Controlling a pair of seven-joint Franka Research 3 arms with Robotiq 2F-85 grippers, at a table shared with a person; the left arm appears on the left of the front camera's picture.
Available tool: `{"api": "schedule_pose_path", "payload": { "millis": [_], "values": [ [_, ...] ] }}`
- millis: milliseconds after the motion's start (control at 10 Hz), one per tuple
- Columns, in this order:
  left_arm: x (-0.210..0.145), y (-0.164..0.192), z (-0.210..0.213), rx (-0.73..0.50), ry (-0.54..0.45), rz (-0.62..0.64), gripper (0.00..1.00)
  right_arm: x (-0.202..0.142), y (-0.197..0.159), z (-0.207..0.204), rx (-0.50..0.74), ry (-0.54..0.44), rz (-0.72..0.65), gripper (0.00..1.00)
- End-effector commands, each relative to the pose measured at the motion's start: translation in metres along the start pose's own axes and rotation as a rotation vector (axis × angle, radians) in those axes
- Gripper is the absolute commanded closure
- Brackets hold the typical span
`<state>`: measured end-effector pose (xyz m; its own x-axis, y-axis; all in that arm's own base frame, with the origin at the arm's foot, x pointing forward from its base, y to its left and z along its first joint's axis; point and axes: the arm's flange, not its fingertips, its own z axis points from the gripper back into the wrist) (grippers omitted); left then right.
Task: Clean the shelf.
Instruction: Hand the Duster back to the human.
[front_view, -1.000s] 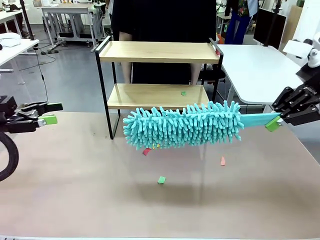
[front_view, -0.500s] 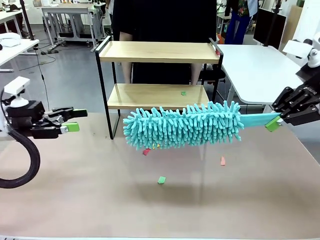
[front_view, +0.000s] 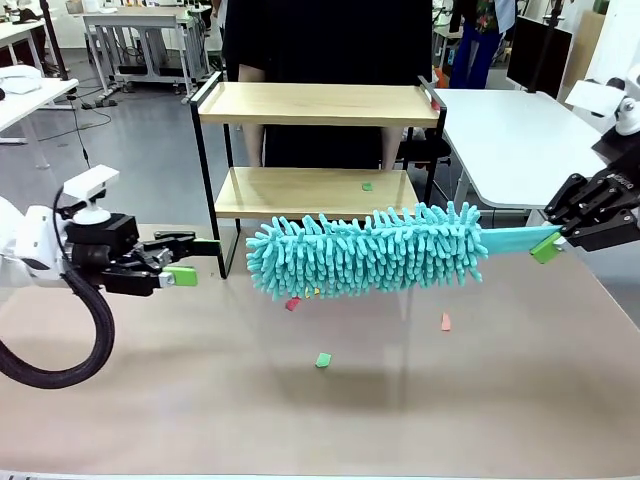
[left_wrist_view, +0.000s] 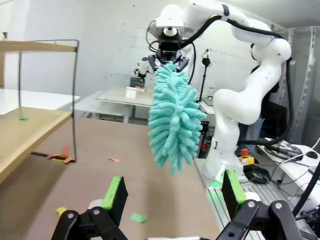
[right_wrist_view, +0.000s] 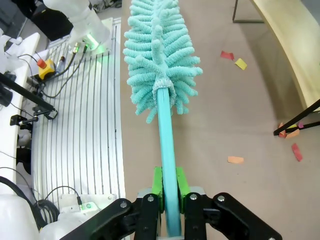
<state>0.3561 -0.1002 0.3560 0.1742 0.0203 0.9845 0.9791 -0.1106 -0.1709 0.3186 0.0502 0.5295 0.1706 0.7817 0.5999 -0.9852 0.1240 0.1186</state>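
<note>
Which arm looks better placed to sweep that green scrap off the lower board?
Probably the right: its fingers are shut on the duster, just before the shelf. The left gripper is open, holding nothing.

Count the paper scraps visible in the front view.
6: a green scrap on the shelf's lower board, red and yellow under the duster, green mid-table, pink to the right, red at the right end of the shelf's upper board. The duster may hide more.

I find no text, label, brand or number that I can read in any view. There is faint white lettering on my right gripper (front_view: 548, 243) housing in the front view, near the desk's right edge, but it is too small to make out.
</note>
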Motion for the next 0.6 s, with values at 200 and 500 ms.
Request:
{"api": "schedule_pose_path", "payload": {
  "millis": [200,500],
  "values": [
    [-0.02,-0.077,-0.056,0.006,-0.055,-0.01,0.0,-0.002,0.001,0.001,-0.002,-0.002,0.013,0.87],
    [-0.026,-0.082,-0.086,0.012,-0.087,-0.038,0.0,-0.002,0.001,0.001,-0.002,-0.002,0.013,0.87]
  ]
}}
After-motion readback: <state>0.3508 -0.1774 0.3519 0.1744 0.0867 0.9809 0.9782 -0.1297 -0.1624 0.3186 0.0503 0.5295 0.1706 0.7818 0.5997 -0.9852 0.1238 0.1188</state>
